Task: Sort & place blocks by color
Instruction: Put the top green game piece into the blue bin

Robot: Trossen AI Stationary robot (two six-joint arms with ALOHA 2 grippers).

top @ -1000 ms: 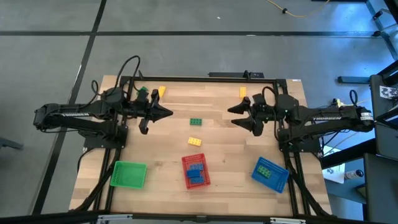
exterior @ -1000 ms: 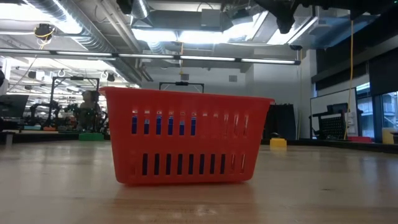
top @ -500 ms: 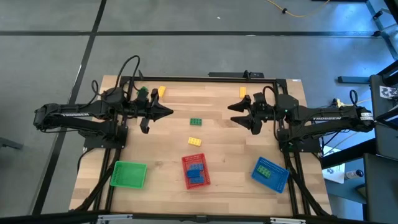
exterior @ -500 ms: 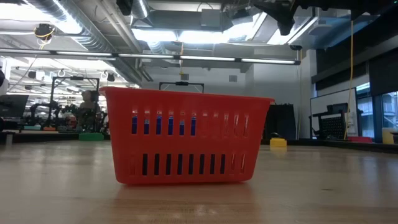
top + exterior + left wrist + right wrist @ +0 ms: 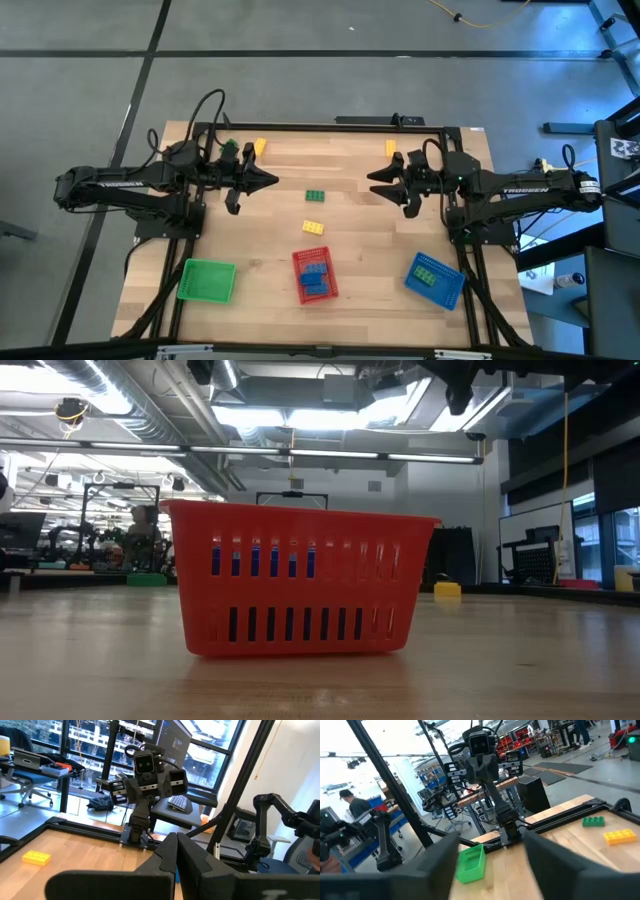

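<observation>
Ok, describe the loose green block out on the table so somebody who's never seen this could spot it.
Start at the wooden table and find the red tray near its front edge. Farther back lies a yellow block, and just beyond that the green block. It is the only green brick lying loose mid-table, outside any tray.

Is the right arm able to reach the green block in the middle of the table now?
Probably yes. The green block lies alone on bare wood, and nothing stands between it and the right gripper, which hangs empty, jaws apart, pointing toward it.
</observation>
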